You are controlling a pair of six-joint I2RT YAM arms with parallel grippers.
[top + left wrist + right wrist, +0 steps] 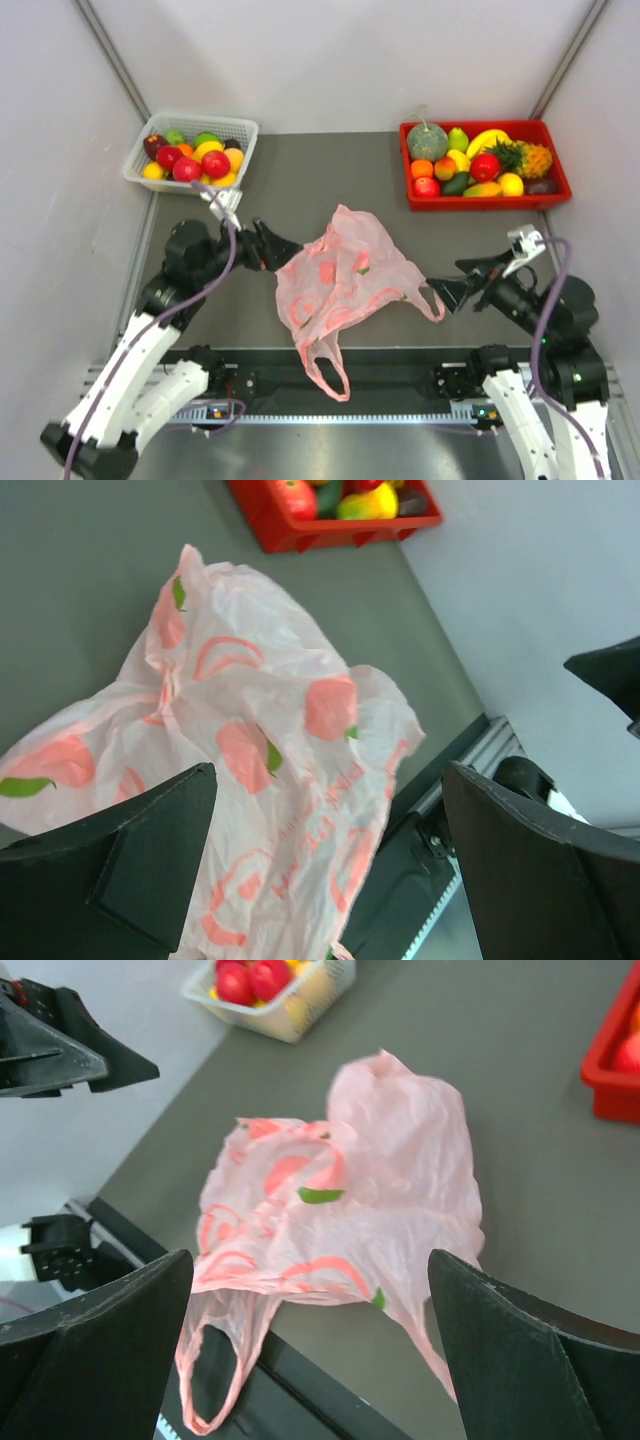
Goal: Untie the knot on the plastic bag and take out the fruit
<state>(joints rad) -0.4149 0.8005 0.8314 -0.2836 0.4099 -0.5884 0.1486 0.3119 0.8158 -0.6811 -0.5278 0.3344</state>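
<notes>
Grey table (330,180), white walls (340,60), plastic bag (345,270)

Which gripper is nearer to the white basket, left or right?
Left. The left gripper is open at the plastic bag's left edge, a short way from the white basket. The right gripper, also open, is at the bag's right edge, much farther away.

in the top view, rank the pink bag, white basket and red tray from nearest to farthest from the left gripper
From the left gripper:
1. plastic bag, right at its fingertips, in the middle.
2. white basket, back left corner.
3. red tray, back right, farthest.
</notes>
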